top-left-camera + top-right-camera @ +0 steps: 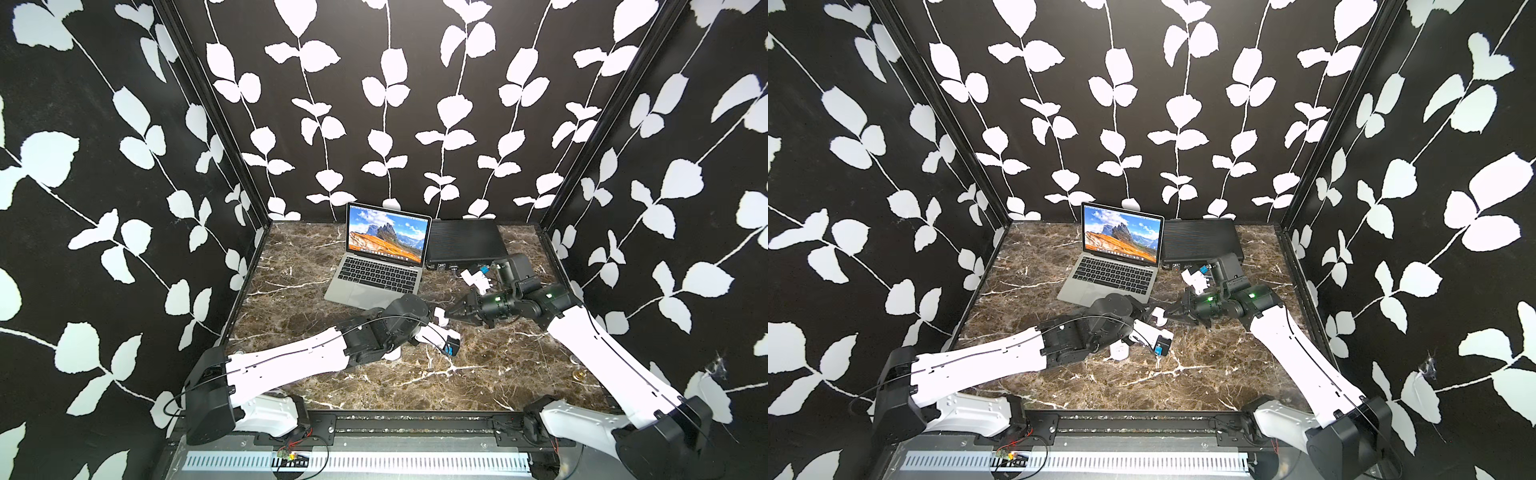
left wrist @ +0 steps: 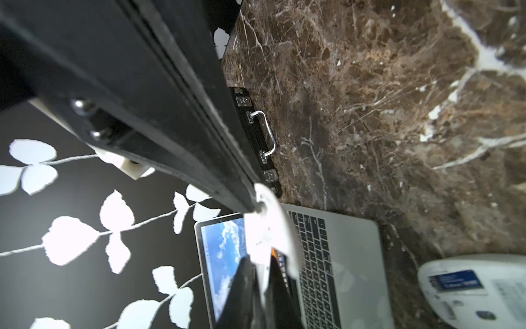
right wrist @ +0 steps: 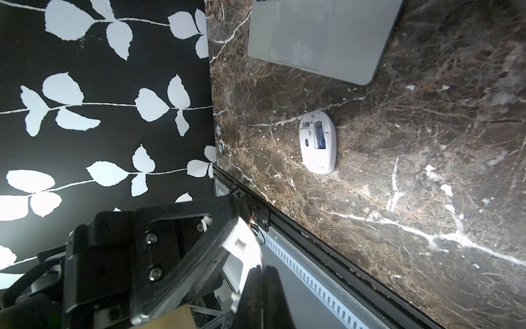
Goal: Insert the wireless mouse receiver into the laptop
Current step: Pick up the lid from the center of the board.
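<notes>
Right pincer (image 1: 451, 314) clamps cover (image 1: 439, 316), mouse (image 3: 318, 142) near laptop (image 1: 376, 272) edge

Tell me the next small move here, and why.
Probably open the right gripper and let go of the white cover. It and the left gripper are both shut on that one piece above the table, so one must release. The wireless mouse lies underside up, and neither gripper is free to reach it.

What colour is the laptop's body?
The laptop is silver, with black keys; clearest in a top view.
</notes>
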You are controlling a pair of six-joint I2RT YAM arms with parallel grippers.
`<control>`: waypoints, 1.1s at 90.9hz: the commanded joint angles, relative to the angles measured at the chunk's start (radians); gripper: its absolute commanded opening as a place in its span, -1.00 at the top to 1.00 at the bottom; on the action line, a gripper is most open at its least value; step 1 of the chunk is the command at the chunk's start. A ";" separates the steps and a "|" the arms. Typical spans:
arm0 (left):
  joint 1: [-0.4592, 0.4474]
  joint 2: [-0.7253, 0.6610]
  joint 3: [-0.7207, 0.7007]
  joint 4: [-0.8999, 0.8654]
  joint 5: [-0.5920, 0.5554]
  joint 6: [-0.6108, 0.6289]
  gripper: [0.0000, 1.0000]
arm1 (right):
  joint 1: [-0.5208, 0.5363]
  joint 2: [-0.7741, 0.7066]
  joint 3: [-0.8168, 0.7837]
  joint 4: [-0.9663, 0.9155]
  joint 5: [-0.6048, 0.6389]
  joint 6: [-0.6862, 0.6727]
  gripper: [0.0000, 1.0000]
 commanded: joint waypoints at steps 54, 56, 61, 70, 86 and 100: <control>0.175 0.037 0.317 -0.512 0.399 -0.525 1.00 | -0.046 -0.102 0.070 0.106 0.124 -0.117 0.18; 0.190 0.045 0.333 -0.536 0.427 -0.544 1.00 | -0.048 -0.108 0.075 0.115 0.131 -0.132 0.18; 0.234 0.059 0.370 -0.572 0.529 -0.626 1.00 | -0.050 -0.128 0.086 0.158 0.138 -0.179 0.18; 0.342 0.074 0.418 -0.582 0.786 -0.782 1.00 | -0.050 -0.180 0.067 0.282 0.121 -0.285 0.18; 0.413 0.140 0.522 -0.616 1.152 -0.953 1.00 | -0.050 -0.258 0.023 0.485 0.059 -0.477 0.22; 0.425 0.210 0.625 -0.700 1.291 -0.992 1.00 | -0.048 -0.213 0.024 0.634 -0.176 -0.514 0.32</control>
